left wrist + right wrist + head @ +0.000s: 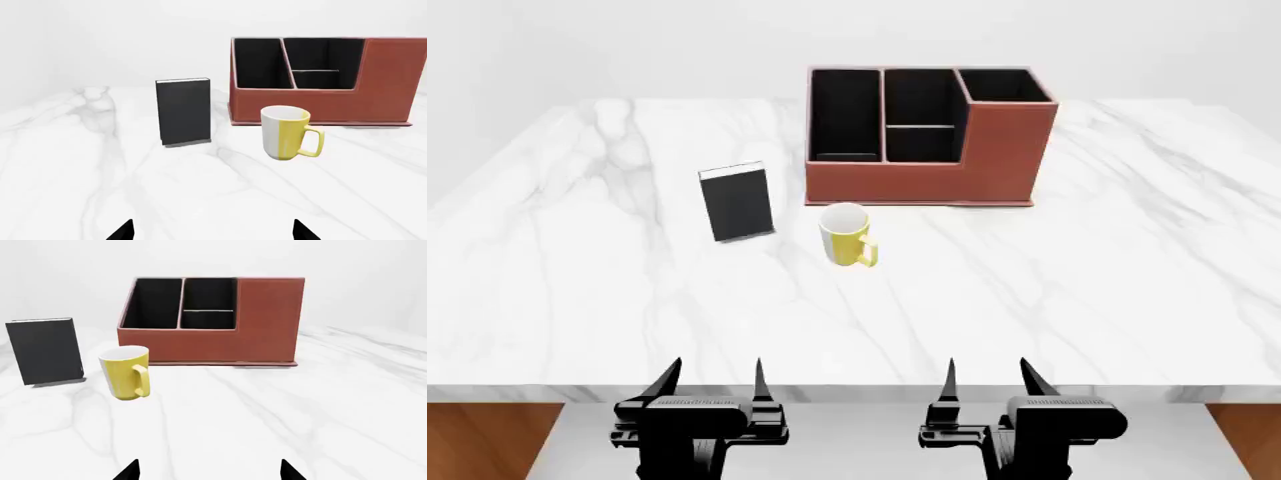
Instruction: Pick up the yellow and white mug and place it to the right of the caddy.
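Mug (847, 236) stands upright on the marble table (1121, 270), black book (737, 203) to its left, caddy (924, 137) just behind; left gripper (710, 380) and right gripper (988, 380) hang released at the near edge, free to reach.

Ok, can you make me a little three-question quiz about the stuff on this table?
1. True or false: the yellow and white mug stands upright in front of the caddy.
2. What stands to the left of the mug, in the head view? A) a black book-like slab B) a spoon C) a plate
3. Fill in: both the left hand and the right hand are open and hold ____.

Key: 1 true. 2 A, the black slab. 3 nothing.
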Controlling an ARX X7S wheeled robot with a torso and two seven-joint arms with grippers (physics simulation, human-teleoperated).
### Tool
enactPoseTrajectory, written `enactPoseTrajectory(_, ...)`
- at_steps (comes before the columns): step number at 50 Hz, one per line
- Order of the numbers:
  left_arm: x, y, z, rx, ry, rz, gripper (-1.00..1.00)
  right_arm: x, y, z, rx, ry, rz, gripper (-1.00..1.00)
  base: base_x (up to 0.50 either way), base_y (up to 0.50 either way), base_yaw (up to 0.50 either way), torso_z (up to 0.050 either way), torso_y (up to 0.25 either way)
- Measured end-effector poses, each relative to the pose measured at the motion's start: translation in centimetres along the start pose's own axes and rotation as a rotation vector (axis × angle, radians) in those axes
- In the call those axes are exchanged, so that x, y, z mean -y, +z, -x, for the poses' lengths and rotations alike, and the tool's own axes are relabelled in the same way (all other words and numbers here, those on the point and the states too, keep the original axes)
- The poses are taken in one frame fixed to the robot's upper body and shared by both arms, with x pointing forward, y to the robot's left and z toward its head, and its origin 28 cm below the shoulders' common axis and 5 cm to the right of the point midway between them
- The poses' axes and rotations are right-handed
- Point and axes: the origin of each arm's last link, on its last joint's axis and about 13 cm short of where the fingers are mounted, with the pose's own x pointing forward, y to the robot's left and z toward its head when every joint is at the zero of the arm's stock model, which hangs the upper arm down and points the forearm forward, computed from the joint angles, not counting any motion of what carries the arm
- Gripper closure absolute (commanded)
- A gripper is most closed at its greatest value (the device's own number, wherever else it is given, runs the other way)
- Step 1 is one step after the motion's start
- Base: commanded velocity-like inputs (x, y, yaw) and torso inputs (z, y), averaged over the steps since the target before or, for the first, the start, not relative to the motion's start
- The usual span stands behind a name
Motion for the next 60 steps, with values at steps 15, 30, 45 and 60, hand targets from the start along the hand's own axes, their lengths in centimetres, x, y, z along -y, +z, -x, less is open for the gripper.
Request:
enactPoseTrajectory(15,0.4,1.2,-0.8,-0.006,-0.005,-0.011,-1.00,0.8,1.6,-0.6,-0.023,-0.013,0.011,-1.00,0.00,0.00,0.00,0.000,0.000)
enactPoseTrajectory(30,0.3,7.4,-2.8,0.107,0.023,-0.076,-1.00,2.3,7.7,-2.8,0.046,-0.020,0.102,-1.00,0.02,-0.04,0.00,0.000,0.000)
enactPoseTrajectory(45,0.2,10.2,-3.3,0.170,0.042,-0.113,-1.00,2.7,10.3,-3.6,0.080,-0.014,0.148,-1.00,0.32,-0.38,0.00,0.000,0.000)
enactPoseTrajectory(60,0.1,10.8,-3.3,0.181,0.054,-0.122,-1.00,2.7,10.6,-3.9,0.078,-0.009,0.161,-1.00,0.42,-0.27,0.00,0.000,0.000)
